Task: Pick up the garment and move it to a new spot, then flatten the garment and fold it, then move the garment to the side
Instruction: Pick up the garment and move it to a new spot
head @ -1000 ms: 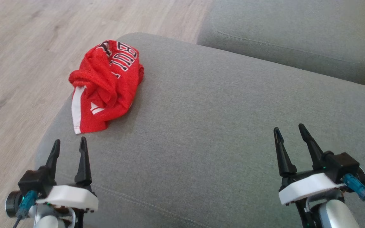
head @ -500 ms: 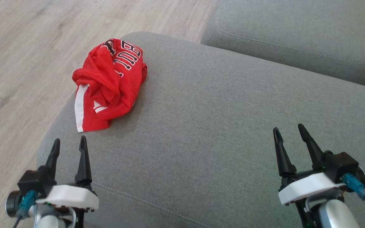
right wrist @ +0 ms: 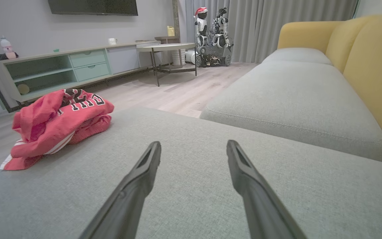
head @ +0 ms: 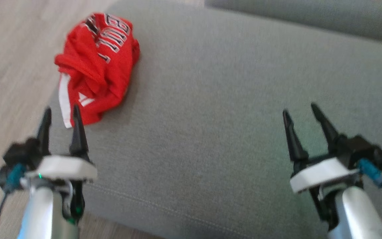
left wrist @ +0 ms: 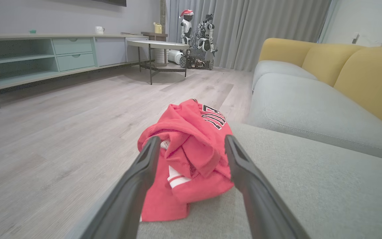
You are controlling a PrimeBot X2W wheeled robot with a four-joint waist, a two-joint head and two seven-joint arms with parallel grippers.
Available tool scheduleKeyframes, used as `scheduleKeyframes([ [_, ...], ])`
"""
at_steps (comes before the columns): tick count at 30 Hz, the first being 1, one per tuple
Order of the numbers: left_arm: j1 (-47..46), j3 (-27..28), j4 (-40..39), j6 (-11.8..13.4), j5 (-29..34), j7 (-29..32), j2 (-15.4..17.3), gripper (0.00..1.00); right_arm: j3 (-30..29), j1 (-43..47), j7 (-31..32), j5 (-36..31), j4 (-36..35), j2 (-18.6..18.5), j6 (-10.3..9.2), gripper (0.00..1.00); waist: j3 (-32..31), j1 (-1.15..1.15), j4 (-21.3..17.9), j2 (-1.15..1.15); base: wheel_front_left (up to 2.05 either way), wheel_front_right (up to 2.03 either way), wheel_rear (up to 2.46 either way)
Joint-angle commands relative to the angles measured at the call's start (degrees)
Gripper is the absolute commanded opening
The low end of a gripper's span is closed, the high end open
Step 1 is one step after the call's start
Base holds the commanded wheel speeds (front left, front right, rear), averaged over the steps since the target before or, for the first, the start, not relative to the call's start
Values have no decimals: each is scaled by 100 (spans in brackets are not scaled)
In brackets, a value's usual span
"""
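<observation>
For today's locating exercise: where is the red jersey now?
In the head view the red jersey lies crumpled upper left, on the left edge of the grey cushion, ahead of the left gripper.

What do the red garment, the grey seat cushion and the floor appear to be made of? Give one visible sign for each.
Red garment: thin soft fabric, perhaps jersey knit, matte; limp crumples.
Grey seat cushion: woven upholstery, matte; flecked weave, stitched seam.
Floor: pale wood-look planks, possibly laminate; grain lines.

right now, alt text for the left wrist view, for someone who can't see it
A crumpled red garment lies at the edge of a grey sofa cushion, seen between the fingers of the open left gripper. Beyond it, wooden floor stretches to a low cabinet.
</observation>
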Motion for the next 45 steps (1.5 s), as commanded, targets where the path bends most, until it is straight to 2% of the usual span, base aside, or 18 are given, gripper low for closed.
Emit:
scheduleKeyframes([
  [1,-428,262,-68,-13,-62,-69,47,100,132,-305,61,-59,-293,-108,-4,100,638,0,-204,0,0,0,0],
  [7,-1248,415,619,-152,-225,-69,34,100,46,-491,218,-113,-534,-249,-4,100,1218,0,-308,0,0,0,0],
  [13,-2234,642,2034,-326,-312,-69,175,100,74,-616,312,-109,-682,-426,-4,100,1502,0,-425,0,0,0,0],
  [19,-2957,803,3445,-326,-303,-69,428,100,70,-636,351,-71,-734,-490,-4,100,1596,0,-528,0,0,0,0],
  [20,-3048,829,3580,-335,-307,-69,472,51,66,-636,349,-64,-736,-479,-4,100,1603,0,-545,0,0,0,0],
  [22,-3184,944,3601,-333,-339,-69,531,0,53,-631,340,-64,-747,-455,-4,100,1609,0,-564,0,0,0,0],
  [27,-3113,1152,3007,-315,-236,-69,481,0,-63,-564,306,-56,-726,-403,-4,100,1516,0,-533,0,0,0,0],
  [34,-2440,1326,1326,-391,95,-69,331,0,-114,-463,179,2,-574,-295,-4,100,1039,0,-517,0,0,0,0],
  [45,-732,787,-996,-510,497,-69,128,0,-136,-160,-64,154,-238,-70,-4,100,84,0,-753,0,0,0,0],
])
